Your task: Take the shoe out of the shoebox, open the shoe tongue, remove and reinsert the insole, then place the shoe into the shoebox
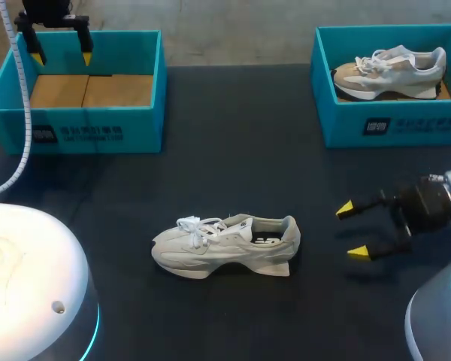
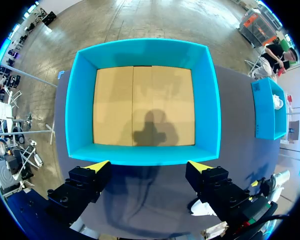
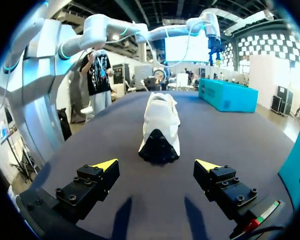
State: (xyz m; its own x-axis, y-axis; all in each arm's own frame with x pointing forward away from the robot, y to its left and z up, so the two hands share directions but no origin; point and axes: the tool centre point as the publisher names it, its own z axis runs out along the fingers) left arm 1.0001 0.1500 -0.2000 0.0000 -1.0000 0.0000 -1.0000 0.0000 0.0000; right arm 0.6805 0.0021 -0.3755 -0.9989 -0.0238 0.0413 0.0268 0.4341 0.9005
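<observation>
Hovering above a teal shoebox point(image 1: 75, 129), the left claw point(image 1: 61, 57) in the head view has its fingers apart and grips nothing. The right claw point(image 1: 352, 231) sits low over the table point(image 1: 233, 158), fingers spread. The pale shoe point(image 1: 225, 244) stands on its sole just ahead of its tips, heel toward them, not touching. Off to that claw's side a second shoebox point(image 1: 391, 128) holds a second shoe point(image 1: 391, 69)

From the left wrist, the left claw point(image 2: 149, 166) is wide apart, and the shoebox point(image 2: 79, 110) lies straight beneath it, its cardboard floor point(image 2: 140, 100) carrying the claw's shadow

From the right wrist, the right claw point(image 3: 157, 165) gapes with nothing between its fingers. The shoe point(image 3: 160, 122) rests ahead of the gap, heel nearest, toe pointing away. Beyond it stands the shoebox point(image 3: 227, 96) with the left claw point(image 3: 213, 50) above it
</observation>
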